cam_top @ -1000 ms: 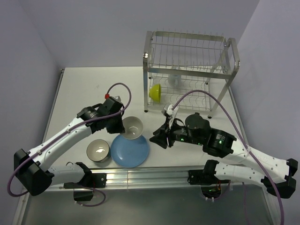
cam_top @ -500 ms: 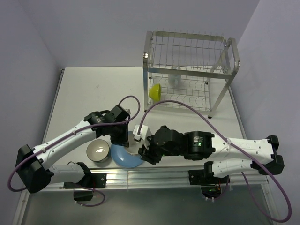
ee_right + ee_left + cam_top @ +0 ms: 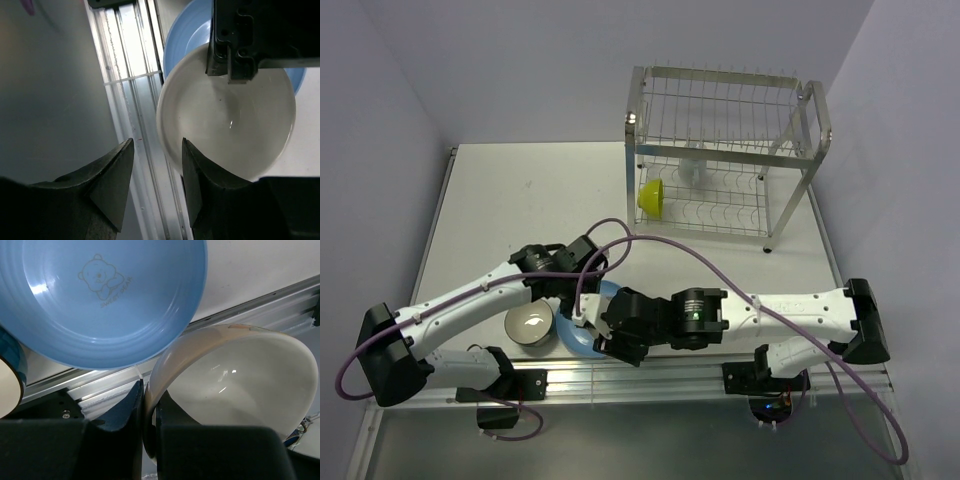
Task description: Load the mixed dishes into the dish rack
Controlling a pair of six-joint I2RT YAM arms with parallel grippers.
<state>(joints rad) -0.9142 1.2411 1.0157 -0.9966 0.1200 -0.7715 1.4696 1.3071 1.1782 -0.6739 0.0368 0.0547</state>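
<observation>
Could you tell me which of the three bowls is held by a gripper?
The cream bowl, its rim pinched by the left gripper; the lime-green bowl sits in the wire rack, the dark white-lined bowl on the table.

Right claw [image 3: 156, 150] agape beside cream bowl [image 3: 225, 120]; left claw [image 3: 235, 67] (dark block, top) pinches bowl's far rim, blue plate [image 3: 182, 37] behind.

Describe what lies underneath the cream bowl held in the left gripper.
Beneath the cream bowl, the blue plate and the table-edge rail show. The bowl covers part of the plate, so whether they touch cannot be told.
</observation>
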